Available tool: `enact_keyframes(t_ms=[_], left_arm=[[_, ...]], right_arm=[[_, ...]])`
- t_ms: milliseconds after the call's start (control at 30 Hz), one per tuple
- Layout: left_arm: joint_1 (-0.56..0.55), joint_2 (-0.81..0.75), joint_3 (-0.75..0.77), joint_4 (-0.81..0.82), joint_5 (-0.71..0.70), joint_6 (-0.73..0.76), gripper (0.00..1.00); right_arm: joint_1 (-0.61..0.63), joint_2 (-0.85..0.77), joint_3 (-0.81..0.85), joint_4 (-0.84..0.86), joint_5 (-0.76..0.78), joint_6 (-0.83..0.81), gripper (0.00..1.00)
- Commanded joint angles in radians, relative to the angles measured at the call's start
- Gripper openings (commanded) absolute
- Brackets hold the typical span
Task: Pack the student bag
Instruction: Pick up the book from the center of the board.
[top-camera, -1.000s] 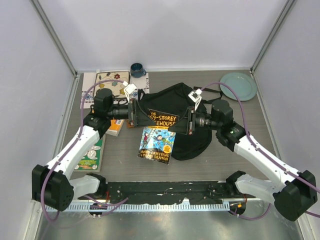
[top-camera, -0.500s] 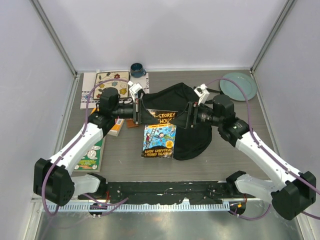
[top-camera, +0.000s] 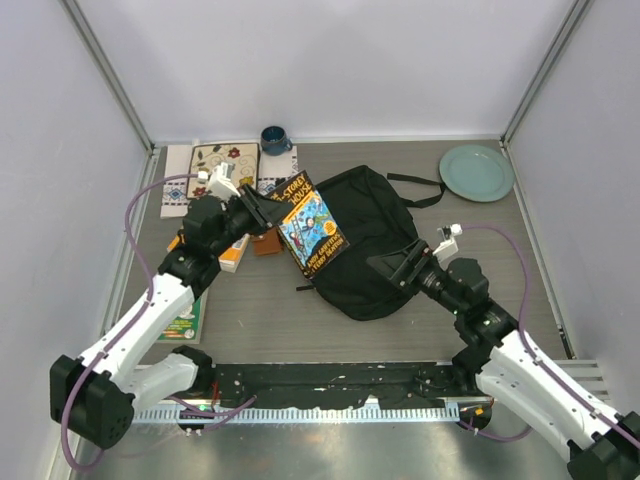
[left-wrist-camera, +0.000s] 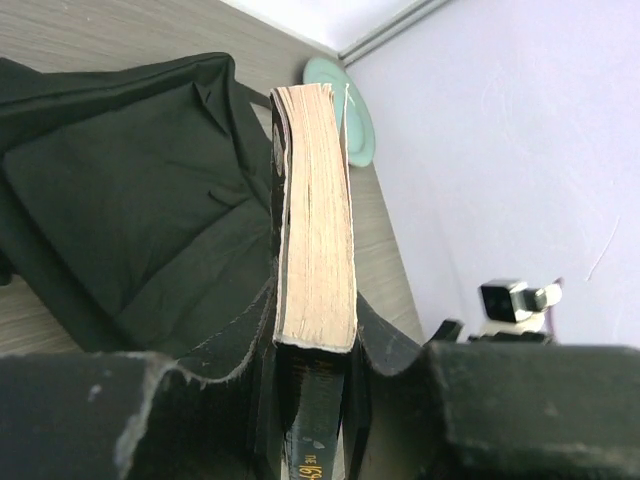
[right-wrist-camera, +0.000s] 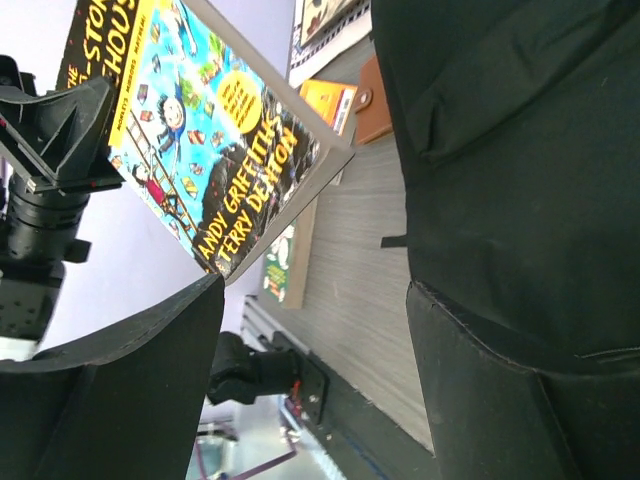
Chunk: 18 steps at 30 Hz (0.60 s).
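**One book up in the left gripper, one bag lying on the table**

I count one student bag (top-camera: 372, 235). It is the largest thing on the table (top-camera: 440, 330), black and lying slumped at mid-table, with its straps trailing out on the far right side.

I have two arms in view. The left gripper (top-camera: 265, 212) is clamped on one paperback book (top-camera: 311, 222). The book is held clear of the table and tilted, with its colourful cover facing up, over the bag's left edge. In the left wrist view its yellowed page edge (left-wrist-camera: 315, 230) runs straight out from between the jaws, with the bag's fabric below it.

The right gripper (top-camera: 398, 268) sits at the bag's near right side. Its fingers (right-wrist-camera: 130, 390) are spread apart with nothing between them. From that wrist camera I see the held book, the table and the bag beyond the fingers.

There is one pale green plate (top-camera: 477, 172) in the far right corner, well apart from the bag. One patterned white mat (top-camera: 222, 163) lies at far left.

Two more books lie flat on the left: an orange one (top-camera: 232, 256) and a green one (top-camera: 186, 312) nearer to me. One dark blue mug (top-camera: 274, 139) stands on the mat's far right corner. One small brown pouch (top-camera: 265, 244) lies beside the orange book.
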Motion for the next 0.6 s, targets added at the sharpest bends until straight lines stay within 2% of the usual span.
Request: enact_keyframes(t_ms=[0,133,267,400,567], left_arm=[[-0.079,0.026,-0.018,0.243,-0.141,-0.130,0.00],[-0.194,0.046,-0.023,0.306,-0.235,-0.101,0.00],[-0.237,0.052,-0.036,0.378,-0.286,-0.116,0.00],[-0.259,0.042,-0.043,0.396,-0.330,-0.109,0.00],[-0.259,0.017,-0.070,0.430,-0.376,-0.126,0.00]], right_arm=[[0.063,0.051,-0.068,0.350,0.047,0.221,0.79],[0.140,0.166,-0.088,0.548,0.085,0.294,0.79],[0.194,0.267,-0.094,0.676,0.142,0.352,0.80],[0.208,0.320,-0.130,0.760,0.165,0.406,0.80],[0.212,0.295,-0.151,0.751,0.187,0.409,0.80]])
